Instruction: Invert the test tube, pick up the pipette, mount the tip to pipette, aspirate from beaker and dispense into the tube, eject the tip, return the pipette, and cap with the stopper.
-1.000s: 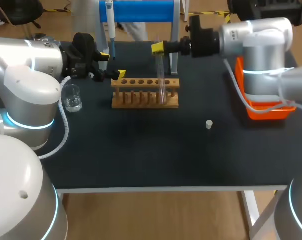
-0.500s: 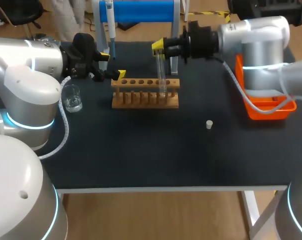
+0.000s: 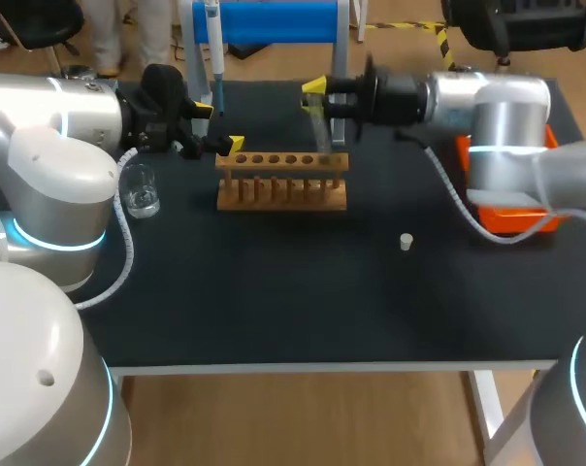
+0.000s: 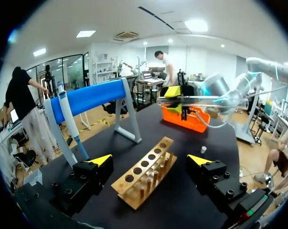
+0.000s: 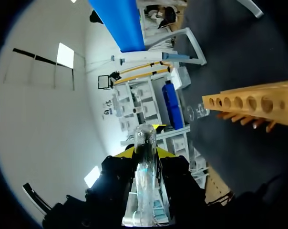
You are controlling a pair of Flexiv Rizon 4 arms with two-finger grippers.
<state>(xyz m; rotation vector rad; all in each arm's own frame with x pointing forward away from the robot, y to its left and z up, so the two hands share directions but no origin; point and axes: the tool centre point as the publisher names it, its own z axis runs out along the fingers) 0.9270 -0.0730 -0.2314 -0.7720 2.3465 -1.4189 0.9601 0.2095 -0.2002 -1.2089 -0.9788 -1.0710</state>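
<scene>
Your right hand (image 3: 315, 92) grips the test tube (image 5: 145, 143) above the rack (image 3: 281, 182) at its right end. Your left hand (image 4: 149, 160) is wide open at the other end, pipette (image 3: 213, 39) hanging just behind, beaker (image 3: 140, 189) beside it.

We work at a black counter (image 3: 274, 311) with a pale front edge, standing on a light wooden floor (image 3: 303, 417), in a room with white walls (image 4: 203, 55), glass partitions (image 4: 75, 67) and bright rectangular ceiling panels (image 4: 85, 34).
</scene>
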